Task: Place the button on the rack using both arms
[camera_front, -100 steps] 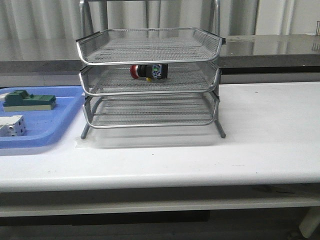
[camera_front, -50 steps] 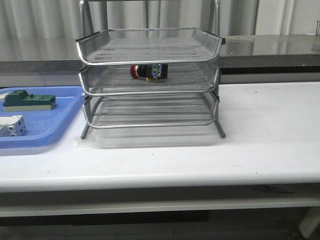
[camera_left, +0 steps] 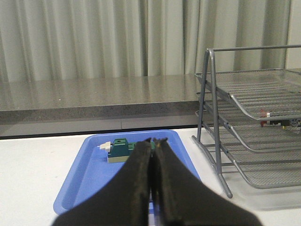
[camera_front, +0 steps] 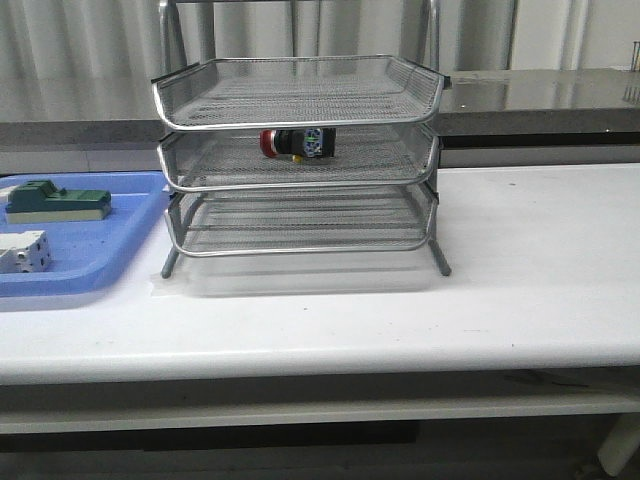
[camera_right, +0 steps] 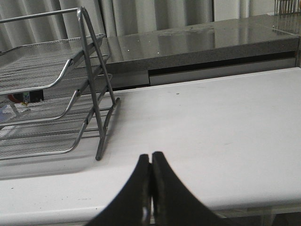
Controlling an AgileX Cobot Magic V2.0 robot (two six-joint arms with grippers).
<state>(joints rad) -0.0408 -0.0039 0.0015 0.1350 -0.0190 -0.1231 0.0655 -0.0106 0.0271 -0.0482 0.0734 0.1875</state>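
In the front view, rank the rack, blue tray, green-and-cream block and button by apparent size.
1. rack
2. blue tray, partly cut off at the frame edge
3. green-and-cream block
4. button, slightly smaller, though farther back

No writing, label, brand, number or sign can be read in any view. The button [camera_front: 297,143] on the middle tier of the rack [camera_front: 300,160] has a small multicoloured patch near its right end in the front view, too small and blurred to make out as text.
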